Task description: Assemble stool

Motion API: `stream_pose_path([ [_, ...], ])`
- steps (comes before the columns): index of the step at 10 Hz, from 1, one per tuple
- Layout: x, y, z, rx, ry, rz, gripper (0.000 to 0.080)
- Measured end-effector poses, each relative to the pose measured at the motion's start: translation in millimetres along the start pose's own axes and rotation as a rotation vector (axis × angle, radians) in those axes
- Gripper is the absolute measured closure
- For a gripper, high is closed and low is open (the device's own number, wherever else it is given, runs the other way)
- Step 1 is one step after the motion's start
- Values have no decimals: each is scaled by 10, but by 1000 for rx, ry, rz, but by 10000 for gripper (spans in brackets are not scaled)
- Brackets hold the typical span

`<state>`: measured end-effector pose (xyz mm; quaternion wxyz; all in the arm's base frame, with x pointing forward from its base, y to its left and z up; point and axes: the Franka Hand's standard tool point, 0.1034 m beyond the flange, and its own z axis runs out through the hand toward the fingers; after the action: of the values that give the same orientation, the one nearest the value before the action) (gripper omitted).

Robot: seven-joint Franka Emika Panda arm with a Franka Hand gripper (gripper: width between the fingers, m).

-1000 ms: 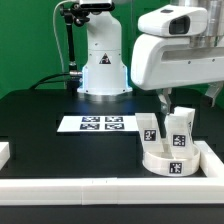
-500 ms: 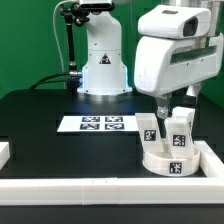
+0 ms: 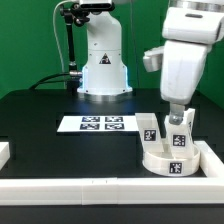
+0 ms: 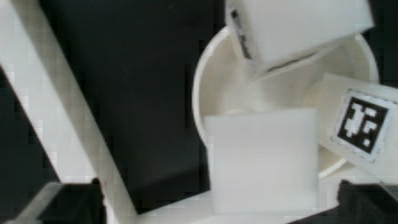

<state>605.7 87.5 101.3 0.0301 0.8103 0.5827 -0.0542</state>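
The round white stool seat (image 3: 166, 160) lies at the exterior view's right, against the front rail. Three chunky tagged legs stand upright in it: one on the left (image 3: 149, 130) and two on the right (image 3: 181, 130). My gripper (image 3: 177, 112) hangs straight down just over the right legs' tops. In the wrist view the seat's rim (image 4: 217, 75) curves round a white leg (image 4: 267, 160) that lies between my two dark fingers (image 4: 64, 205). The jaws stand wide apart, clear of the leg's sides. A second leg (image 4: 294, 35) and a tag (image 4: 361, 120) show beyond.
The marker board (image 3: 97, 124) lies mid-table in front of the robot base (image 3: 103, 70). White border rails run along the front (image 3: 90, 186) and the right (image 3: 214, 152) edges, close to the seat. Two rails show in the wrist view (image 4: 54, 100).
The arm's wrist has turned, still pointing down. The gripper has come down over the right legs. The seat and legs have not moved.
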Motion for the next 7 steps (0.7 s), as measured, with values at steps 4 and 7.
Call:
stream_pose_path([
  [4, -28, -6, 29, 5, -3, 17, 150],
  [7, 43, -23, 88, 11, -6, 23, 150],
])
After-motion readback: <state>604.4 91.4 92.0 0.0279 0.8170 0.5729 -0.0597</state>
